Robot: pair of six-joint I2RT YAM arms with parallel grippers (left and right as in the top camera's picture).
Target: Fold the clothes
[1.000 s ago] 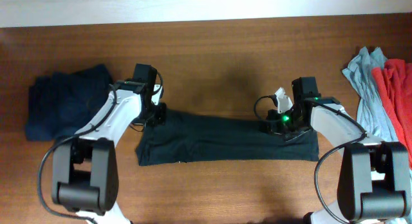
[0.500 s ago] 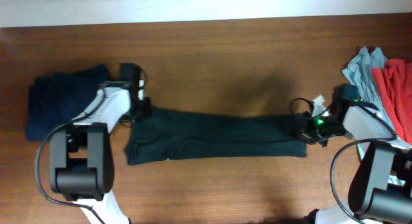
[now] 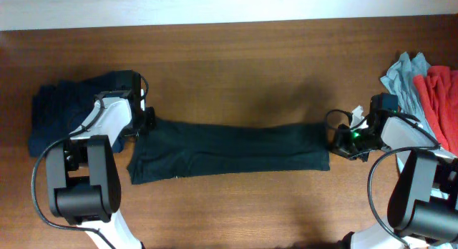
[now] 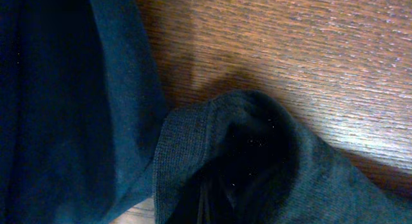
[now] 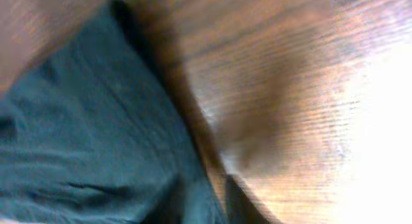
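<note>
While the wooden table (image 3: 236,63) is filling most of the view, we're seeing the black T-shirt (image 3: 229,150) lying across its middle as a long folded strip, running left to right. A navy garment (image 3: 61,116) is sitting crumpled at the left, and a grey-blue garment (image 3: 404,91) and a red garment (image 3: 440,99) are lying heaped at the right edge. The left gripper (image 3: 147,124) is pinching the strip's far left corner, jaws closed on bunched cloth. The right gripper (image 3: 342,140) is sitting at the strip's right end. It's standing slightly open, but honestly, we're not able to tell whether it's gripping anything.
</note>
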